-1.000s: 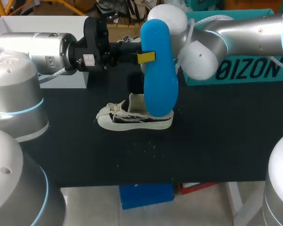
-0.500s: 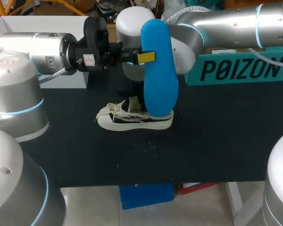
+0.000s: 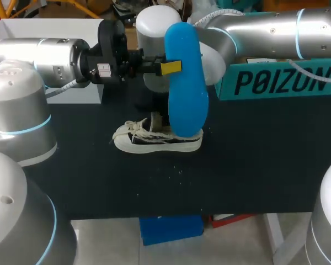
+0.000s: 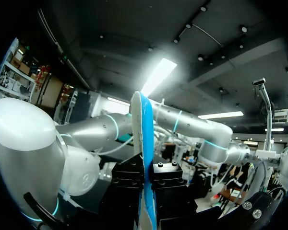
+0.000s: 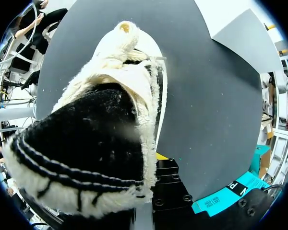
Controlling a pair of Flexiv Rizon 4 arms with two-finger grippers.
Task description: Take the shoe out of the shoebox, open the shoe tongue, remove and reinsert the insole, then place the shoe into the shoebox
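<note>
Left jaws pinch the blue insole (image 3: 185, 99) upright — long axis vertical, lower end at the shoe (image 3: 146, 142) heel opening.

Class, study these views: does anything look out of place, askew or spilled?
The bright blue foam insole stands on end in the left claw, out of the cream-and-black fabric shoe. White specks litter the black table top in front of the shoe.
</note>
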